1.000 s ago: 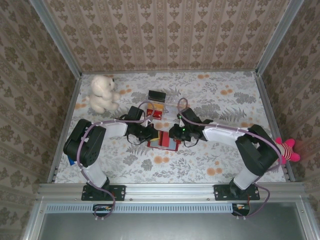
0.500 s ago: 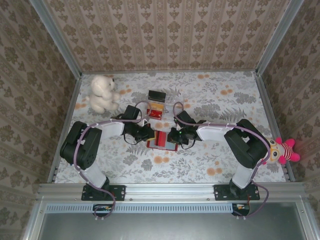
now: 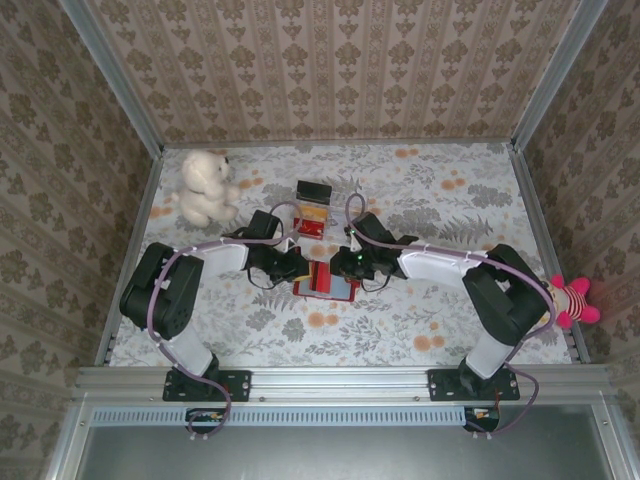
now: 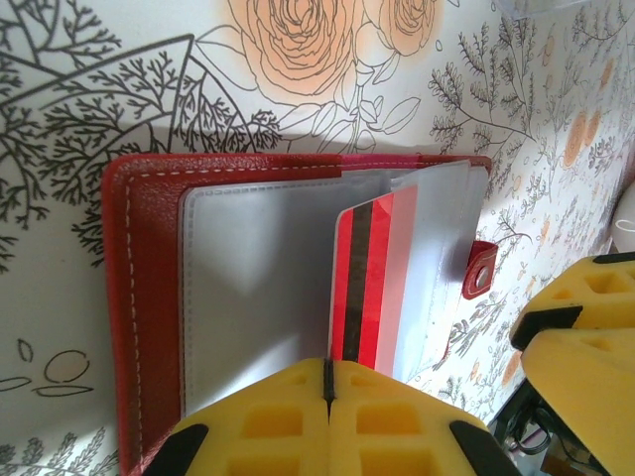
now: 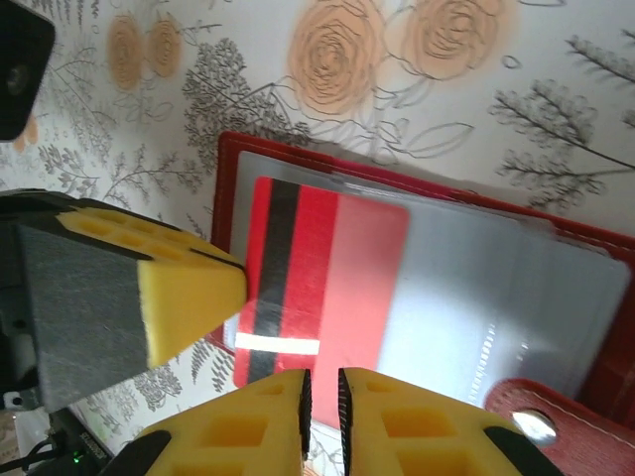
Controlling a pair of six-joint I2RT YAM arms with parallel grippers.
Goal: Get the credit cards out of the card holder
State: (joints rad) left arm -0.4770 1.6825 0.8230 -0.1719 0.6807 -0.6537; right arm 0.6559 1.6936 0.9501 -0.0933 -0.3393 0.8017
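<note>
Black jointed arms [image 3: 165,295], white forearm covers [image 3: 437,265], lilac cables [image 3: 200,246], yellow foam fingers [image 4: 397,426]

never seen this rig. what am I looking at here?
Two robot arms bolted to a table, each ending in two yellow fingers. The top picture looks down from above and behind: left arm on the left, right arm on the right. The other two pictures come from a camera on each wrist. On the flowered table lie an open red card holder, a white teddy bear, a black block and red-and-yellow packets. A red card with a black stripe sits in the holder's sleeves. The left fingers are shut at the holder's edge; the right fingers are almost together at the card's edge. Whether either grips anything, I cannot tell.
</note>
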